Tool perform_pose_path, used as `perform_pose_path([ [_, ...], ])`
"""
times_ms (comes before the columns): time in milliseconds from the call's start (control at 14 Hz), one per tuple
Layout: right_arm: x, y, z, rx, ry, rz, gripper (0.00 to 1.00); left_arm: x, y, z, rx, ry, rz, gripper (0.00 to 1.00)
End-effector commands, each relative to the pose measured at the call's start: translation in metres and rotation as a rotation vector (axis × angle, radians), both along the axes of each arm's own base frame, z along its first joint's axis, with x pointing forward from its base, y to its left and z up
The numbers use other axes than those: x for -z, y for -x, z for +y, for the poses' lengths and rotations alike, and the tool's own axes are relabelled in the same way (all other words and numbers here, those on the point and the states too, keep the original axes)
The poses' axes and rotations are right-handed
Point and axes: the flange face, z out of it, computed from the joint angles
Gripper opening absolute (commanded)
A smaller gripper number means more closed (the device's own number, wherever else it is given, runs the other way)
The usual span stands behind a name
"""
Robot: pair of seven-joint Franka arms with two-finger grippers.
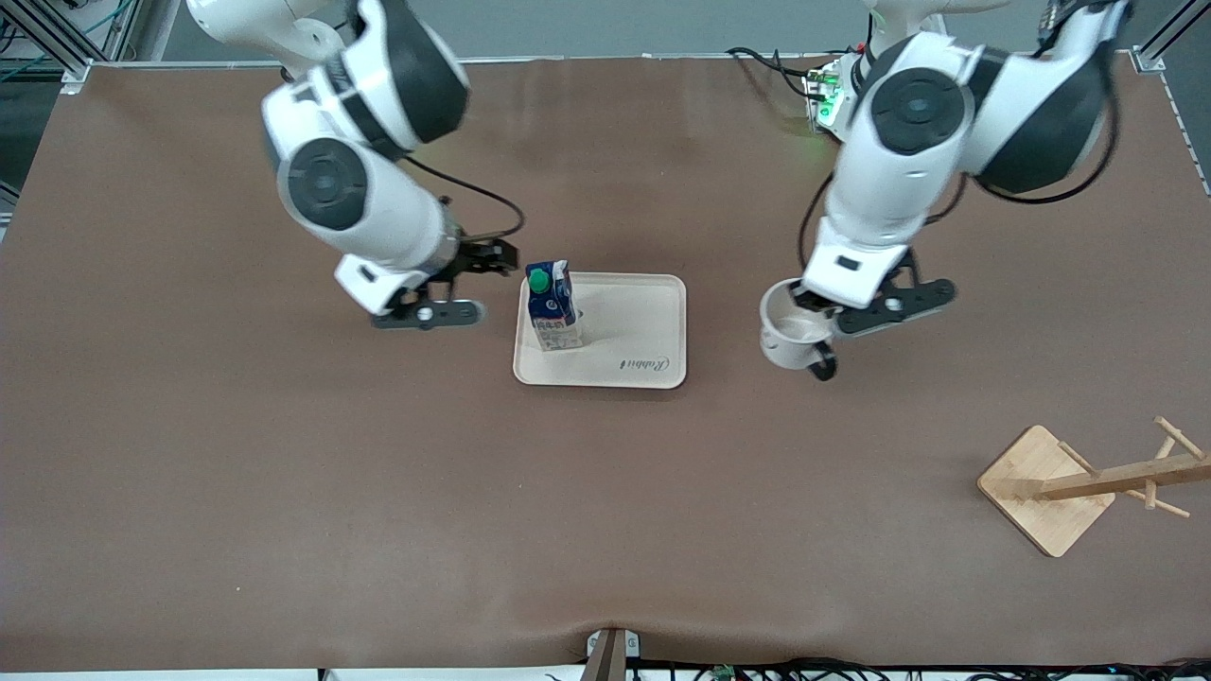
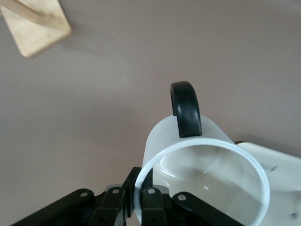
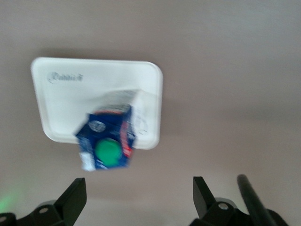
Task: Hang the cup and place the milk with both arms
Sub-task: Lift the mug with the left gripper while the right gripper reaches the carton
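Brown matting covers the whole table (image 1: 284, 492), and the two arms work near its middle. The cup (image 1: 790, 331) hangs in the left gripper (image 1: 856, 317), lifted off the table and tipped so its mouth faces up toward the arm; the black loop handle (image 1: 824, 363) points toward the front camera. In the left wrist view the fingers (image 2: 150, 202) pinch the cup's white rim (image 2: 254, 165), one inside and one outside the wall. The cup is over bare matting between the tray and the wooden rack, beside the tray's edge toward the left arm's end.

The milk (image 1: 552, 305) stands upright on the cream tray (image 1: 643, 350), at the tray's edge toward the right arm's end, green cap (image 1: 538, 280) on top. The right gripper (image 1: 454, 284) hovers high up and to one side of the carton, over the matting off the tray, its fingers (image 3: 73, 200) spread wide and holding nothing; the blurred right wrist view seems to show the carton clear of both fingers.

The wooden rack (image 1: 1097, 482), a square base with a pegged post, stands well apart near the front camera at the left arm's end.
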Motion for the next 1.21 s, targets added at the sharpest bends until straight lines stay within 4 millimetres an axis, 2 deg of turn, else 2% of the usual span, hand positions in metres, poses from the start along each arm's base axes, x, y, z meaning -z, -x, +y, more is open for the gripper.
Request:
perform_pose_path([
  [0,0.022,0.004,0.037,0.003,-0.014,-0.044,1.0,-0.027,0.001,0.05,0.103,-0.021,0.052,0.0],
  [214,0.034,0.012,0.046,-0.019,0.008,-0.024,1.0,-0.044,-0.01,0.102,0.175,-0.019,0.095,0.0],
  [571,0.071,0.028,0.073,-0.071,0.047,0.004,1.0,-0.049,-0.023,0.196,0.322,-0.019,0.146,0.0],
  [857,0.082,0.031,0.073,-0.091,0.066,0.016,1.0,-0.06,-0.036,0.258,0.41,-0.02,0.118,0.0],
  [1000,0.088,0.032,0.068,-0.099,0.09,0.015,1.0,-0.059,-0.05,0.28,0.474,-0.004,0.096,0.0],
  [1143,0.088,0.036,0.073,-0.11,0.091,0.011,1.0,-0.056,-0.061,0.302,0.539,0.007,0.084,0.0],
])
